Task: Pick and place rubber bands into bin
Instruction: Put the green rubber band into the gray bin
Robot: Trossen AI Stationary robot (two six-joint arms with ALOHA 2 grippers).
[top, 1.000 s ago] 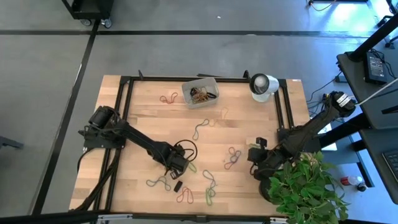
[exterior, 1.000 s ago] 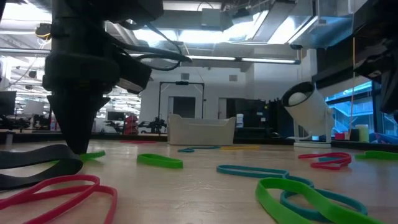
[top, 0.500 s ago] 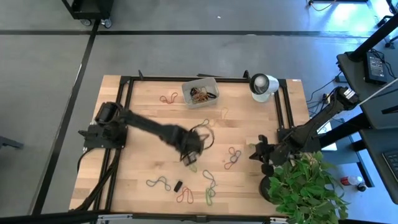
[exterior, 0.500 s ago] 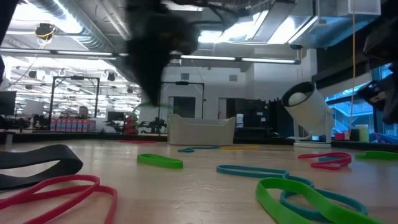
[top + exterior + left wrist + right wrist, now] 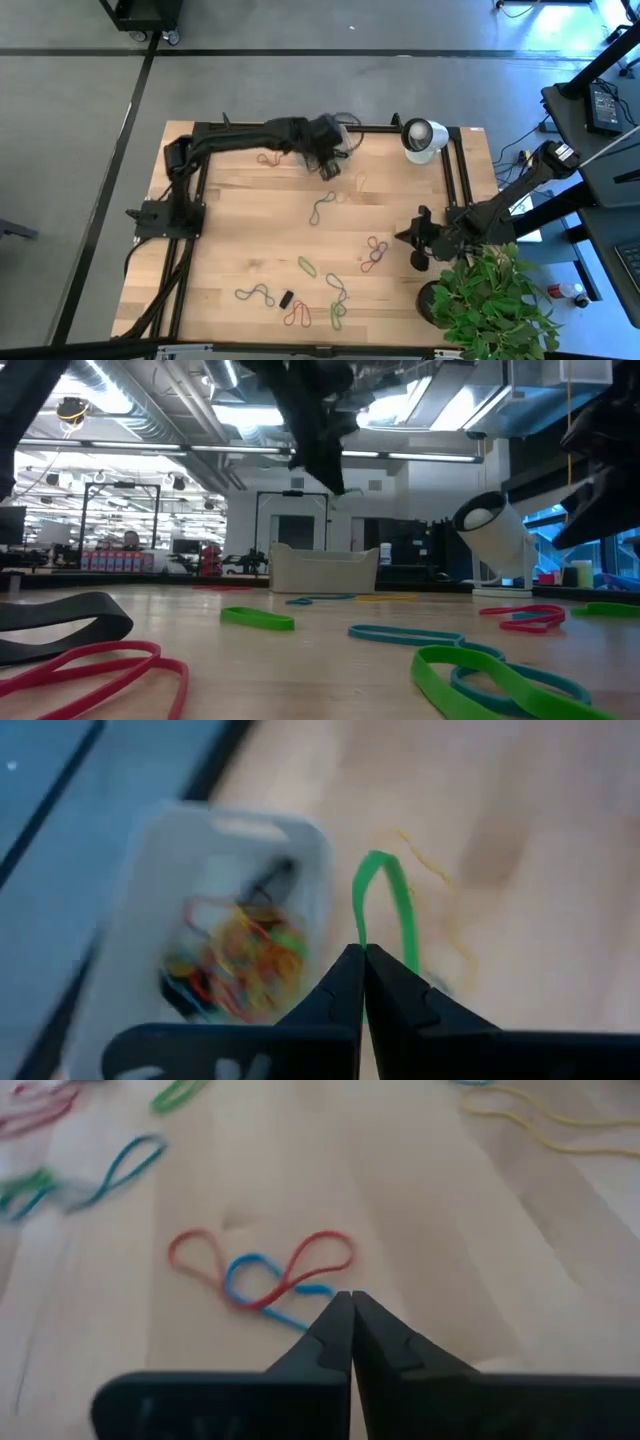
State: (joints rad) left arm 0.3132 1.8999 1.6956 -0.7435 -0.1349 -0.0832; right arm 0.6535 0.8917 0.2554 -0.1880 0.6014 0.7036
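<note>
My left gripper (image 5: 362,952) is shut on a green rubber band (image 5: 386,898), high above the table just beside the bin (image 5: 232,935). That translucent whitish tub holds a tangle of coloured bands. In the high view the left gripper (image 5: 329,166) hangs at the bin (image 5: 312,139) near the far edge. In the low view the left gripper (image 5: 322,455) is well above the bin (image 5: 324,569). My right gripper (image 5: 351,1295) is shut and empty, above a red and a blue band (image 5: 262,1276) lying crossed on the wood, at the right side (image 5: 417,240). My left gripper pinches the green rubber band between its two fingertips at one end of the loop (image 5: 362,932). The fingers point down from above. The band is lifted clear, and the rest of its narrow loop sticks out past the fingertips.
Loose bands lie over the wooden table: teal (image 5: 319,208), red and blue (image 5: 375,252), green (image 5: 305,266), red (image 5: 297,317), another red (image 5: 270,158) by the bin. A white round object (image 5: 422,138) stands at the far right corner. A leafy plant (image 5: 490,300) overhangs the near right corner.
My left gripper has risen from the near middle of the table and swung toward the far edge, arriving beside the bin with the green band lifted clear. My right gripper has shifted slightly toward the far edge.
</note>
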